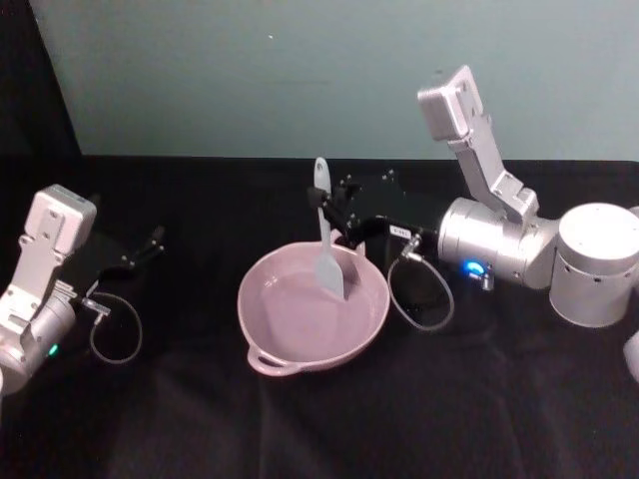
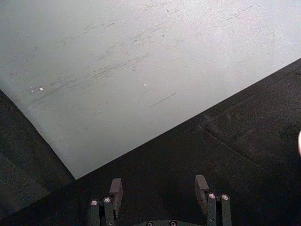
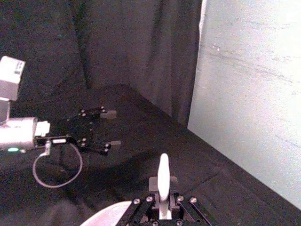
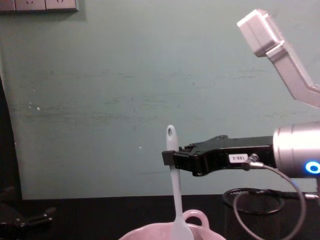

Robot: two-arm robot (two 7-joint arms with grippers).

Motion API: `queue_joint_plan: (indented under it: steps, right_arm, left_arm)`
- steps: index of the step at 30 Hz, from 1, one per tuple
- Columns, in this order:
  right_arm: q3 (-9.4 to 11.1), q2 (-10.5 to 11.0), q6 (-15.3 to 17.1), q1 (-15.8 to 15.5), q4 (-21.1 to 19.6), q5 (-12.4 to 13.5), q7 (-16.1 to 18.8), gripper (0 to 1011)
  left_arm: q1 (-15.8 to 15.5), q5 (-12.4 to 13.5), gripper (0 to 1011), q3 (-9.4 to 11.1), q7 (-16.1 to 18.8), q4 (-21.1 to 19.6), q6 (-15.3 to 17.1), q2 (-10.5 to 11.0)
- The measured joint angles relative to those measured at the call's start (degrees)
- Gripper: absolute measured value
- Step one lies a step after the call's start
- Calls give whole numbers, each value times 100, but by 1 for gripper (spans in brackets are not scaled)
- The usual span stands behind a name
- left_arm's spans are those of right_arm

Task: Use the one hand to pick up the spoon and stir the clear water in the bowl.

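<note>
The pale pink bowl (image 1: 300, 334) sits mid-table on the black cloth, its loop handle at the near rim; its rim (image 4: 165, 232) also shows in the chest view. My right gripper (image 1: 334, 222) reaches in from the right, over the bowl's far rim, and is shut on the white spoon (image 1: 326, 249). The spoon stands nearly upright, blade down inside the bowl and holed handle end up (image 4: 171, 132). In the right wrist view the spoon handle (image 3: 163, 181) sticks out between the shut fingers. My left gripper (image 1: 150, 244) rests open at the far left, and its fingers (image 2: 115, 188) hold nothing.
A black wire-mesh cup (image 4: 255, 210) stands behind the bowl on the right, under the right arm. A grey cable loop (image 1: 419, 294) hangs from the right wrist beside the bowl. A pale green wall (image 1: 300, 70) backs the table.
</note>
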Motion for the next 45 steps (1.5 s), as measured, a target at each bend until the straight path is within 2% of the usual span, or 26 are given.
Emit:
queue_joint_plan:
  steps: [7,13,22,29,35,45]
  right_arm:
    - [61,121,52,-293,-402,124,6,123]
    - [0,40,31,-344,-462,209,72,123]
    - [-236,-318,-116,-4,74,193,203,123]
    - [-284,-421,-188,171,379,49,159,123]
    - [-228,-382,-185,169,416,-121,-16,123]
    - [-56,-112,-36,-79,-53,-278,-128,123]
  left_arm:
    - [0,0,1011,0,0,0,0,0]
    - [0,0,1011,0,0,0,0,0]
    - [0,0,1011,0,0,0,0,0]
    - [0,0,1011,0,0,0,0,0]
    - [0,0,1011,0,0,0,0,0]
    - [0,0,1011,0,0,0,0,0]
